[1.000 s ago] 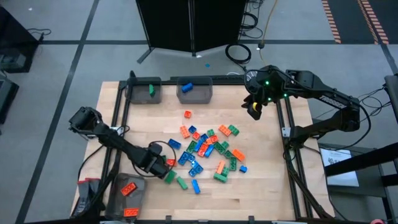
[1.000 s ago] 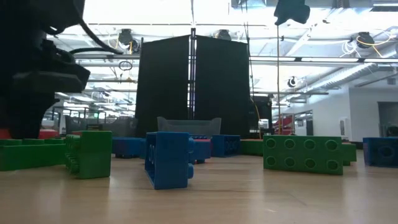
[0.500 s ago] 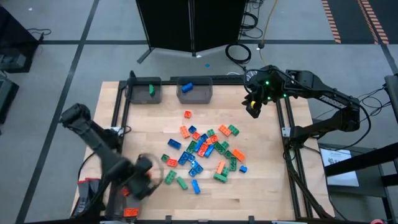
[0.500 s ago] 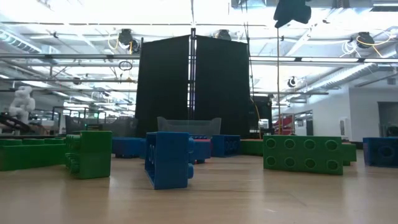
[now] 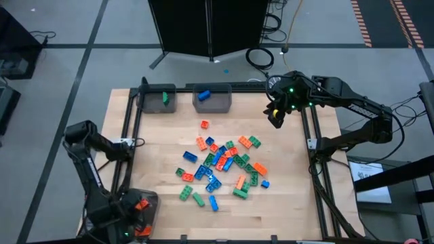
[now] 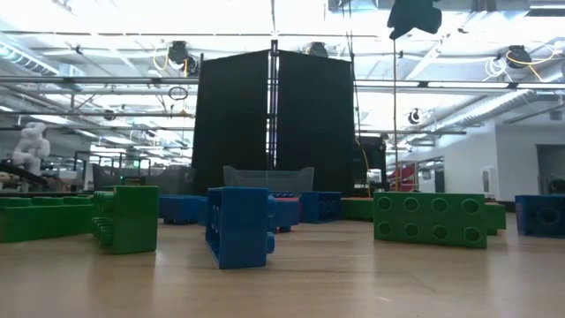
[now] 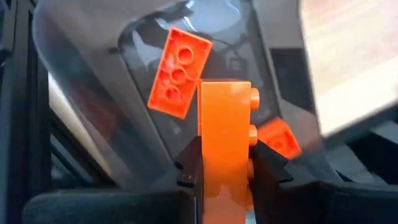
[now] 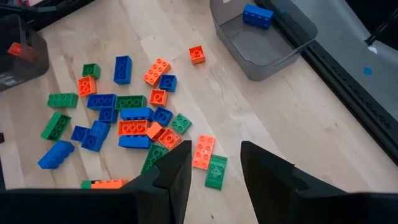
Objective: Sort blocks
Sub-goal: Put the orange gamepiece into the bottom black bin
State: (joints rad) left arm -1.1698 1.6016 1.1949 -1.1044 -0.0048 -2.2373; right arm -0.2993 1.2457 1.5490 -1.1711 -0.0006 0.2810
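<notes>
No readable text anywhere in these views — no labels, brand marks, numbers or signs that can be made out on any surface.

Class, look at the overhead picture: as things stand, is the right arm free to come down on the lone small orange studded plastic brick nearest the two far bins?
Probably yes. The right gripper hangs open and empty above the table's far right side, and the orange brick lies apart from the pile with nothing over it.
</notes>
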